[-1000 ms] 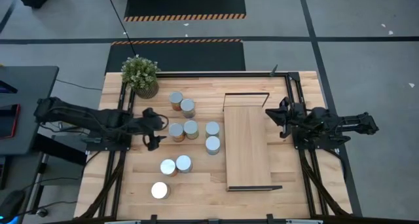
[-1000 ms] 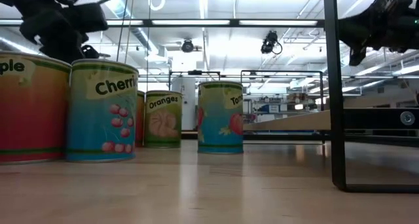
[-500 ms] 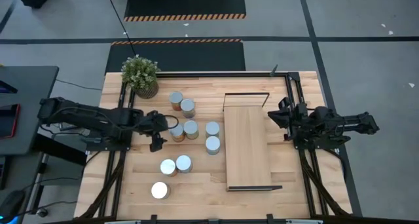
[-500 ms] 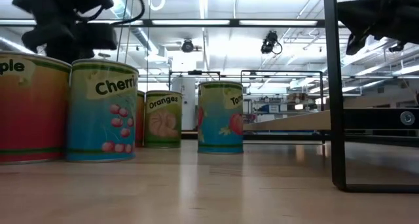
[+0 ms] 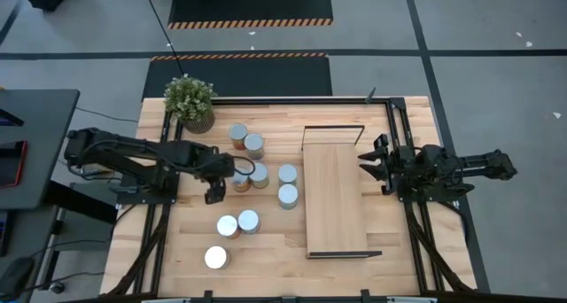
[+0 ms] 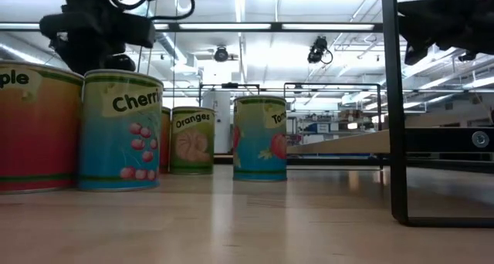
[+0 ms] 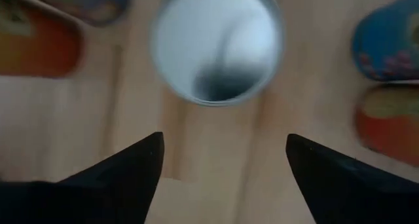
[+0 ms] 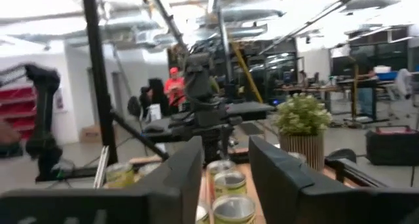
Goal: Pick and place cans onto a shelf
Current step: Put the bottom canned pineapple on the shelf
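Note:
Several cans with silver lids stand upright on the plank table, among them a pair (image 5: 247,141), a middle row (image 5: 258,174) and a white-topped one (image 5: 215,257). The shelf (image 5: 335,197), a long light-wood board on a black frame, stands to their right. My left gripper (image 5: 221,181) hangs open and pointing down just left of the middle row. In the left wrist view its fingers (image 7: 222,165) stand apart, short of a round can lid (image 7: 216,46), touching nothing. My right gripper (image 5: 365,164) waits at the shelf's right side, open a little (image 8: 226,178) and holding nothing.
A potted plant (image 5: 190,102) stands at the table's far left corner. In the low view, labelled cans (image 6: 121,129) fill the left and the shelf's black frame leg (image 6: 394,102) rises on the right. Black rails run along both table sides.
My left gripper has stayed just left of the middle row of cans and has turned, staying open. My right gripper has kept its place and has opened its fingers a little.

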